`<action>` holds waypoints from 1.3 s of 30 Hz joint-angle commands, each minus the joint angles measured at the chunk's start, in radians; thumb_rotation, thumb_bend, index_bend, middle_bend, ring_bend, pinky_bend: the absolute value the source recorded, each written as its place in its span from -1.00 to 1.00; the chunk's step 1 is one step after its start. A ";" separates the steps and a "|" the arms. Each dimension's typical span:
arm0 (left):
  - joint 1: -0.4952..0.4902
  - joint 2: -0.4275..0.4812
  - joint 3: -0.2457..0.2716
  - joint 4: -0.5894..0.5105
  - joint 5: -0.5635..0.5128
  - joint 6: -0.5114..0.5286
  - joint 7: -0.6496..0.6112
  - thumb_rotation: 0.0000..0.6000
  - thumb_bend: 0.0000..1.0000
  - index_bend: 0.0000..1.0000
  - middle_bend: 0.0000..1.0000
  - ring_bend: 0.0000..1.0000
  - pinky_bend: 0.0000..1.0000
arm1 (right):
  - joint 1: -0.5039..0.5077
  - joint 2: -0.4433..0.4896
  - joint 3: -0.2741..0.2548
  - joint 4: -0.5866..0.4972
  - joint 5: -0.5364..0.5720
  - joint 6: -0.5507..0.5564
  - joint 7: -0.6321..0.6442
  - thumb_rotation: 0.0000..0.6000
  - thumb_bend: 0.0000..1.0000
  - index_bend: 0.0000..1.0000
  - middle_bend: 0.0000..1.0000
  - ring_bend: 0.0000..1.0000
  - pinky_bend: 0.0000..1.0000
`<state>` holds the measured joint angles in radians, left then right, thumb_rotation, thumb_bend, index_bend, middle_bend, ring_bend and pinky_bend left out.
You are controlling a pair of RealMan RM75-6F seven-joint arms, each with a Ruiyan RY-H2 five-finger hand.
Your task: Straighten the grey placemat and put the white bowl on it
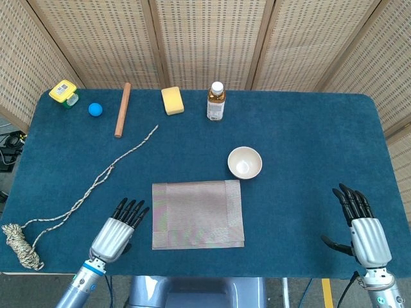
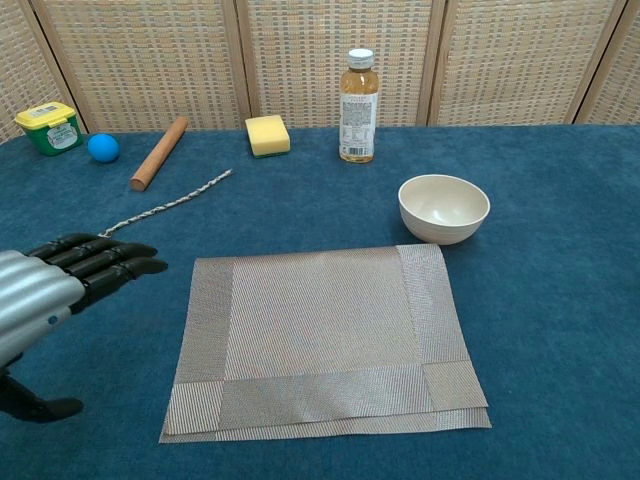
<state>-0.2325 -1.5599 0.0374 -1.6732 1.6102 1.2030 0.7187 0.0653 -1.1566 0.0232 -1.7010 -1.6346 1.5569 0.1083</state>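
The grey placemat [image 1: 198, 213] [image 2: 324, 335] lies at the table's front middle, folded in half with the fold at its far edge. Just past its far right corner stands the empty white bowl [image 1: 244, 162] [image 2: 444, 207], upright. My left hand [image 1: 117, 231] [image 2: 55, 285] hovers open just left of the mat, fingers straight and pointing toward it, holding nothing. My right hand [image 1: 361, 230] is open near the front right edge, well away from mat and bowl; the chest view does not show it.
A twisted rope [image 1: 96, 181] runs from the table's middle left to a coil [image 1: 18, 244] at the front left corner. Along the back stand a bottle [image 1: 216, 101], yellow sponge [image 1: 172, 100], wooden stick [image 1: 122, 109], blue ball [image 1: 96, 109] and green-yellow container [image 1: 64, 92].
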 commanded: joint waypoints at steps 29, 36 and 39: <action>-0.068 -0.138 0.017 0.077 -0.085 -0.078 0.055 1.00 -0.59 -0.97 -1.00 -1.00 -1.00 | -0.001 0.003 0.007 0.007 -0.001 0.010 0.041 1.00 -0.73 -1.00 -1.00 -1.00 -1.00; -0.074 -0.147 0.020 0.079 -0.100 -0.080 0.062 1.00 -0.59 -0.97 -1.00 -1.00 -1.00 | -0.001 0.005 0.007 0.005 0.002 0.007 0.041 1.00 -0.73 -1.00 -1.00 -1.00 -1.00; -0.079 -0.152 0.019 0.083 -0.107 -0.082 0.064 1.00 -0.59 -0.96 -1.00 -1.00 -1.00 | -0.001 0.005 0.007 0.004 0.003 0.006 0.042 1.00 -0.73 -1.00 -1.00 -1.00 -1.00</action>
<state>-0.3107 -1.7113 0.0566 -1.5910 1.5034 1.1216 0.7826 0.0645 -1.1511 0.0304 -1.6968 -1.6313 1.5630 0.1508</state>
